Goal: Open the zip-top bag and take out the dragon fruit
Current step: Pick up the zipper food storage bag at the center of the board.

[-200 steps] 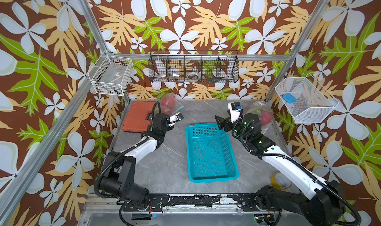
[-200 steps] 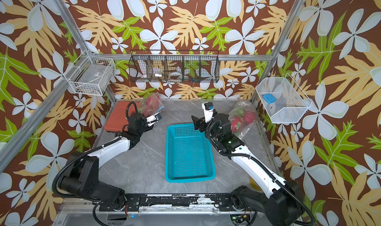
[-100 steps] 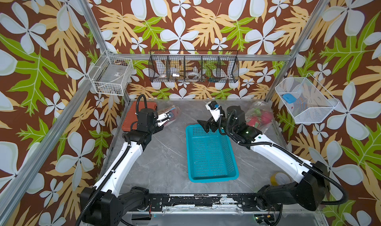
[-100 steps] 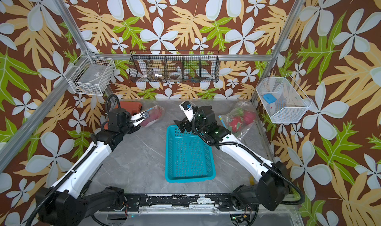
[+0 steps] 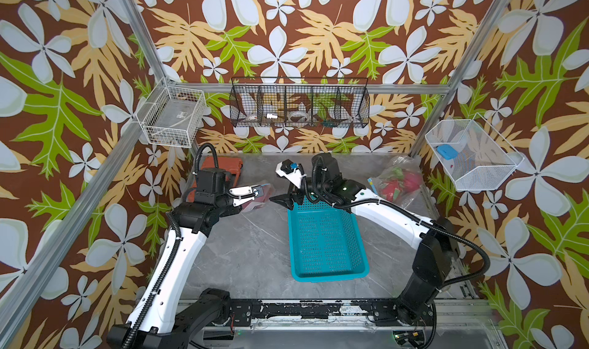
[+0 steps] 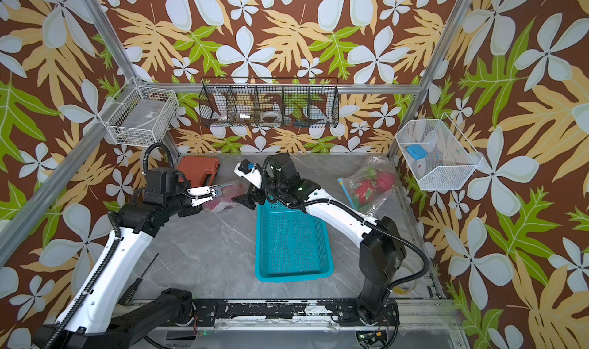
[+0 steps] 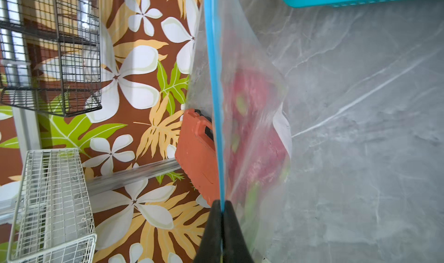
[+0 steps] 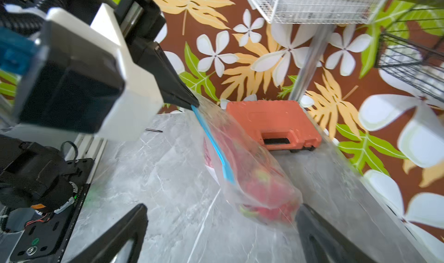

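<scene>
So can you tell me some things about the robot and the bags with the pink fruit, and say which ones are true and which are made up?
1. The left gripper is pinching the blue zip strip of a zip-top bag. True.
2. The right gripper is squeezed shut on that bag. False: its jaws stand wide open, holding nothing.
3. A dragon fruit shows through the held bag. True.
4. The teal basket is full of fruit. False: nothing shows inside it.
5. A second bag with pink fruit lies on the right side of the table. True.
6. The orange case hangs on the wall. False: it lies on the table at the back.
</scene>
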